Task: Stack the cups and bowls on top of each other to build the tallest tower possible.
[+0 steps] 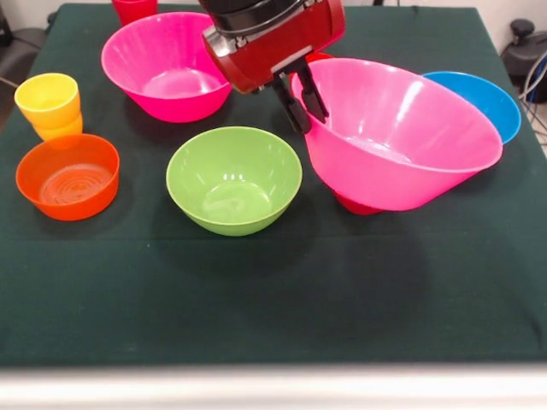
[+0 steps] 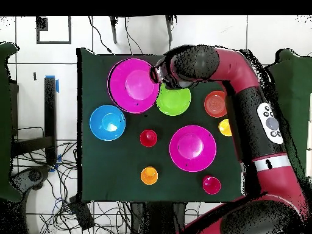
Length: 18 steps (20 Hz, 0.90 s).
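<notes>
My gripper (image 1: pixel 301 104) (image 2: pixel 159 74) is shut on the left rim of a large hot-pink bowl (image 1: pixel 402 137) (image 2: pixel 131 85), one finger inside and one outside. The bowl hangs tilted above the table. A small red bowl (image 1: pixel 355 205) (image 2: pixel 148 138) shows below its lower edge. A lime-green bowl (image 1: pixel 232 179) (image 2: pixel 173 100) stands just beside the gripper. A second hot-pink bowl (image 1: pixel 167 64) (image 2: pixel 192 147) sits further back. The blue bowl (image 1: pixel 483 98) (image 2: pixel 108 122) is behind the held bowl. A translucent orange bowl (image 1: pixel 68 175) (image 2: pixel 215 103) and a yellow cup (image 1: pixel 49 102) (image 2: pixel 225 127) stand together at one side.
A red cup (image 1: pixel 134 8) (image 2: pixel 211 184) stands at the table's robot-side edge, and the overhead view shows an orange cup (image 2: pixel 149 175) there too. The dark green cloth (image 1: pixel 273 290) covers the table. My arm (image 2: pixel 244 79) reaches over the orange bowl's side.
</notes>
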Tool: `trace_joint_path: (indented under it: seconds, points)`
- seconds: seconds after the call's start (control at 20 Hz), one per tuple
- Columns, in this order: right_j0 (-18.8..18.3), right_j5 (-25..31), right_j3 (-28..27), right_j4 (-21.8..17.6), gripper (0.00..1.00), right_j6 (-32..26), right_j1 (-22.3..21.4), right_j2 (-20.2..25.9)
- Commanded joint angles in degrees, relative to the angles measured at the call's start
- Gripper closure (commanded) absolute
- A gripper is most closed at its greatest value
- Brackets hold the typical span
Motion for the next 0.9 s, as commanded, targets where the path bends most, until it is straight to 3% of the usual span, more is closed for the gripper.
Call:
trace_joint_path:
  seconds: [0.05, 0.5, 0.9]
  points:
    - [2.59, 4.1, -5.95, -4.7, 1.0, -19.62, 3.02, -1.2]
    - [2.9, 1.0, -6.75, -6.13, 1.0, -18.85, 5.45, -1.34]
    - [4.94, 1.78, -16.41, -7.49, 1.0, -22.5, 11.59, -1.12]
